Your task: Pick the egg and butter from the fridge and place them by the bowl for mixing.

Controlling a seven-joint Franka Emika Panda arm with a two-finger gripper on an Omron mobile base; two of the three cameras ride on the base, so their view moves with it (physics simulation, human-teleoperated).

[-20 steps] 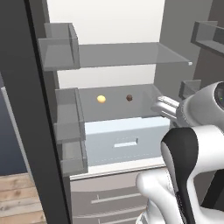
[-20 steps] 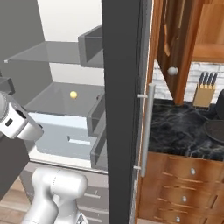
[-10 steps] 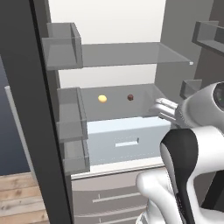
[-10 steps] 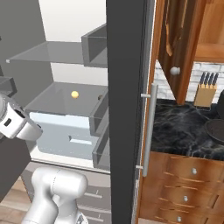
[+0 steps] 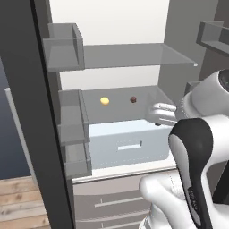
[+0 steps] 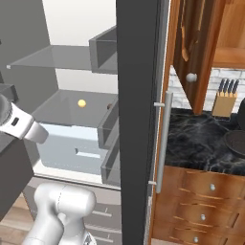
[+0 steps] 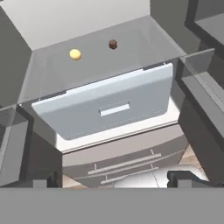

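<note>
Left base view: fridge [image 5: 27,89] door open, white interior, grey glass shelves. Egg [image 5: 104,101] sits on the lower glass shelf [image 5: 147,96], a dark brown ball [image 5: 133,99] near it to the right, the two apart. Pale blue drawer [image 5: 127,145] under that shelf, shut. Hand [image 5: 157,114] at the right front edge of the shelf, just above the drawer, well right of the egg; nothing in it. Door bins [image 5: 71,116] stacked on the left.

Right base view: dark fridge door with long silver handle [image 6: 162,139] down the middle. Egg [image 6: 82,103] on the shelf left of the door, drawer [image 6: 72,148] below it. Black stone table [image 6: 201,143] at right, knife block [image 6: 224,99] on it against the wall; dark round bowl [image 6: 237,143] at the right edge, partly cut off. Wooden cabinets above and below.

Hand view: looks down on the shelf and drawer [image 7: 109,105]. Egg [image 7: 75,54] upper left, brown ball [image 7: 113,44] to its right. Two dark fingertips [image 7: 183,178] at the bottom corners, set wide apart, fully open, holding nothing, well short of the egg. Butter can't be made out.
</note>
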